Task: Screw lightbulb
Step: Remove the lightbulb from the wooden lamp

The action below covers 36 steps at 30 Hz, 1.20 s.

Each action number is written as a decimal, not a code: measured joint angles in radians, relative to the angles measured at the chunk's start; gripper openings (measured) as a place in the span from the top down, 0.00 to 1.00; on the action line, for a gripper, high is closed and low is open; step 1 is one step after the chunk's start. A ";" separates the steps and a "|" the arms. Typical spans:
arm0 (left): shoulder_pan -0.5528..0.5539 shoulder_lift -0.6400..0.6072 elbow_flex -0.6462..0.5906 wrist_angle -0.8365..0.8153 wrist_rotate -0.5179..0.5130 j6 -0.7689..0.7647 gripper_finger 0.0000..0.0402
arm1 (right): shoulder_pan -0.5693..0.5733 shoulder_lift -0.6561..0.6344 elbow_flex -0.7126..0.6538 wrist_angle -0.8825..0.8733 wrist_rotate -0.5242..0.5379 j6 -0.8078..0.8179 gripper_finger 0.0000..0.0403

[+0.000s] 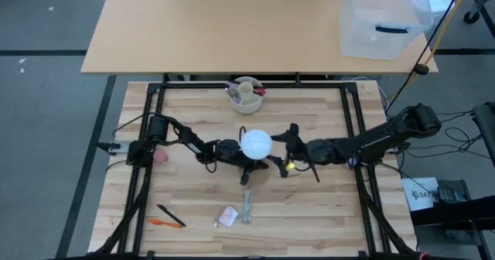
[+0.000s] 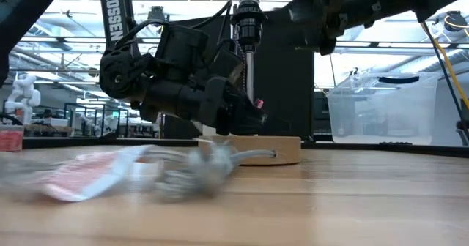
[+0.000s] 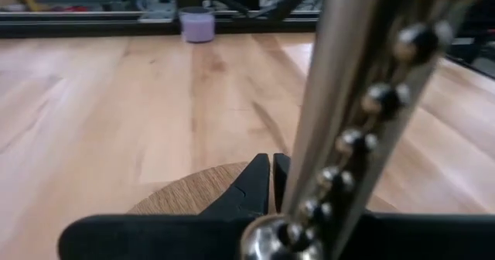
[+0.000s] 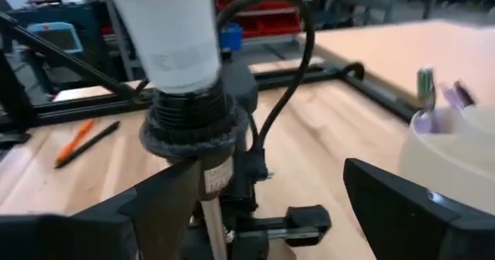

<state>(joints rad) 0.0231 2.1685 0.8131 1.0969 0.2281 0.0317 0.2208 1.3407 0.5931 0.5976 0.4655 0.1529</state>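
A small lamp stands mid-table on a round wooden base (image 2: 253,148) with a metal pole (image 3: 348,97) and a bead chain. The white lightbulb (image 1: 255,144) sits upright with its neck (image 4: 166,28) in the black socket (image 4: 189,124) on top of the pole. My left gripper (image 3: 270,184), shut, is low at the pole's foot, on the lamp's left side (image 1: 234,152). My right gripper (image 4: 271,175) is open at socket height on the lamp's right side (image 1: 288,147). Its fingers stand apart, one just before the socket, touching nothing that I can see. My left gripper's shut fingertips (image 3: 259,184) reach in almost level from the table's left side. They sit just over the wooden base (image 3: 178,196), next to the pole. Whether they touch the base or the pole I cannot tell.
A cream cup with pens (image 1: 246,92) stands behind the lamp. An orange and a black pen (image 1: 166,217), a small packet (image 1: 227,216) and a grey piece (image 1: 247,206) lie near the front edge. A pink object (image 1: 161,157) lies at the left. A clear bin (image 1: 383,20) stands on the far table.
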 joint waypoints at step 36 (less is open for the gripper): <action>-0.004 0.000 0.018 -0.044 -0.286 -0.120 0.94 | -0.060 0.118 0.155 0.253 -0.008 -0.262 0.22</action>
<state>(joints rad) 0.0188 2.1681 0.8314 1.0531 -0.0579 -0.0879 0.1610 1.4590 0.7483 0.8506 0.4579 -0.1091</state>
